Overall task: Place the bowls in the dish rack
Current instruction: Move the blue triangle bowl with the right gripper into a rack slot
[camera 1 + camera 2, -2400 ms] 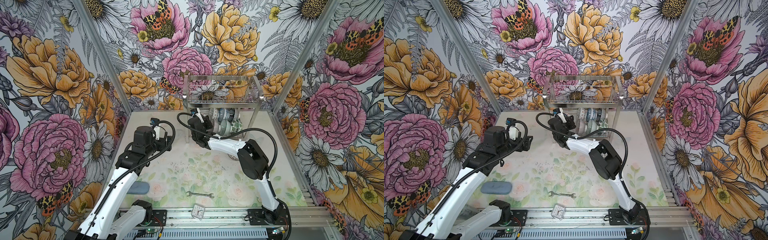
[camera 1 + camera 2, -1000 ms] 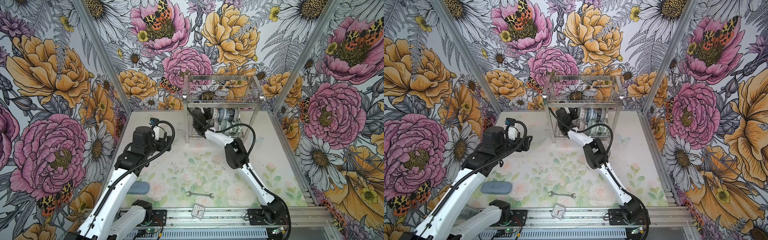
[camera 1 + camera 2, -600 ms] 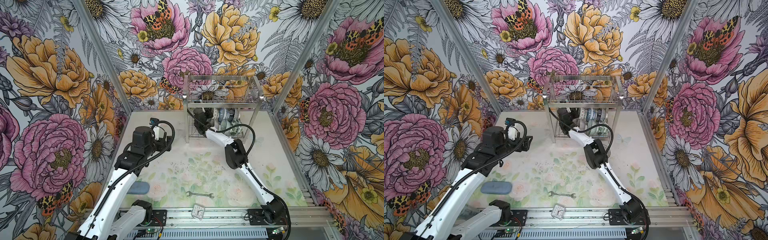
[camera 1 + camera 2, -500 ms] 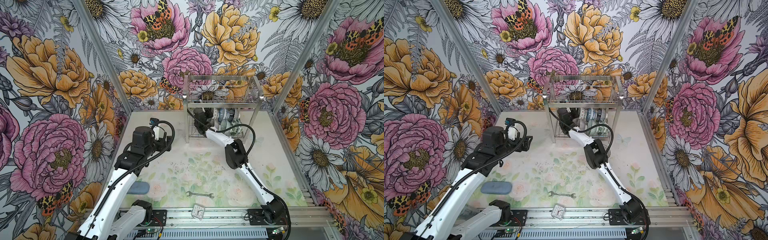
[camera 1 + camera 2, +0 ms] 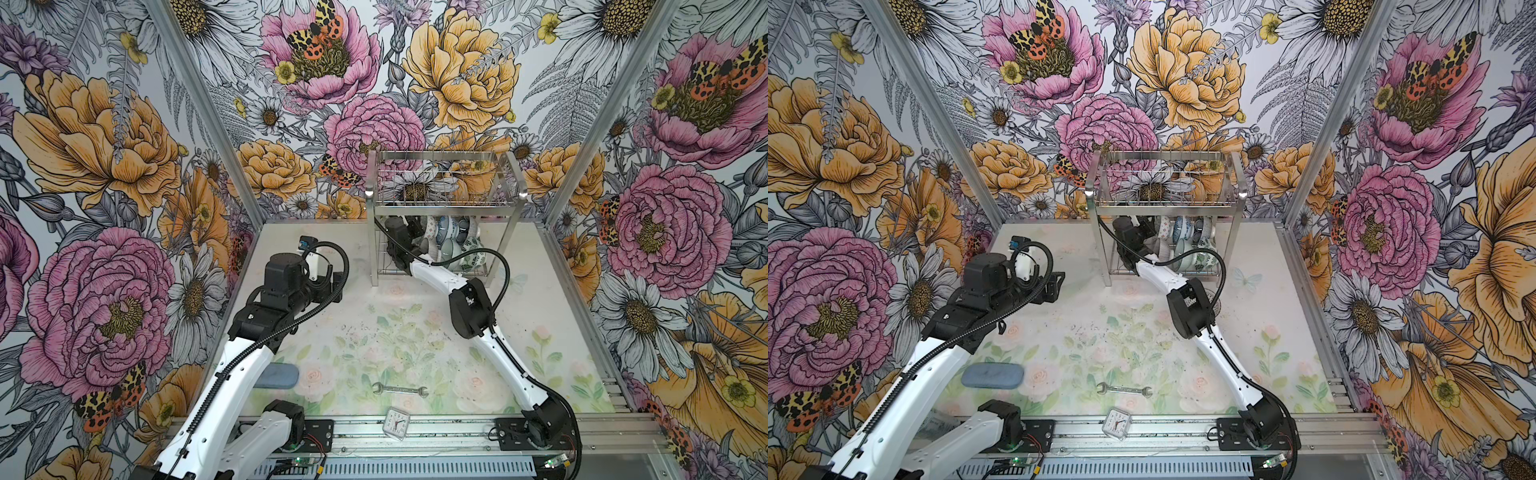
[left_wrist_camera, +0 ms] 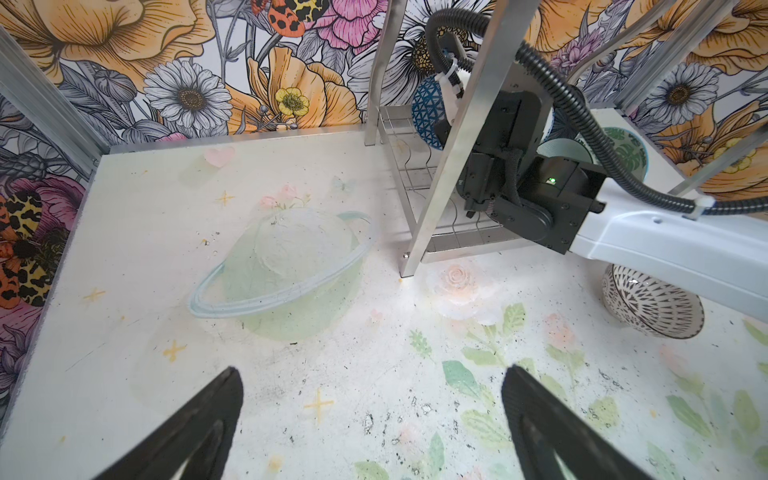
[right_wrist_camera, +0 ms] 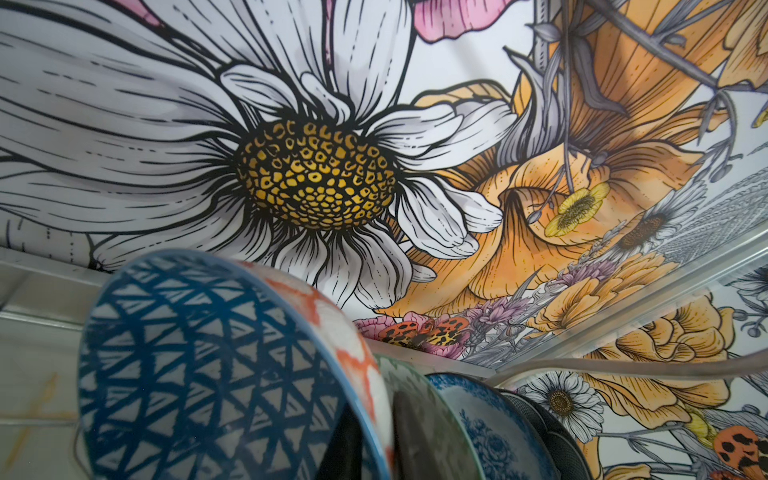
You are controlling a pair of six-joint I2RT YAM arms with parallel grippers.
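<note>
Reaching into the lower tier of the dish rack (image 5: 444, 162), the right gripper (image 5: 411, 232), its fingers' hold unclear, has brought a blue-lattice bowl (image 7: 199, 374) beside the other bowls (image 5: 451, 230); the left gripper (image 6: 372, 370) waits spread wide, one patterned bowl (image 6: 648, 311) left on the table (image 5: 540, 332).

Lower tier of the dish rack (image 5: 446, 203): filled from the middle to the right end by bowls (image 5: 451, 243) standing on edge. Left slots blocked by the right arm (image 5: 436, 276), reaching in through the front between the legs. Upper tier bare, open from above. Left of the rack, free table up to the wall. In front of the rack, wide open tabletop, crossed only by that arm, with one patterned bowl (image 6: 648, 307) beneath it. Far in front of the rack, a wrench (image 5: 400, 389), a small clock (image 5: 397, 422) and a grey-blue pad (image 5: 276, 376), all low and well apart.
</note>
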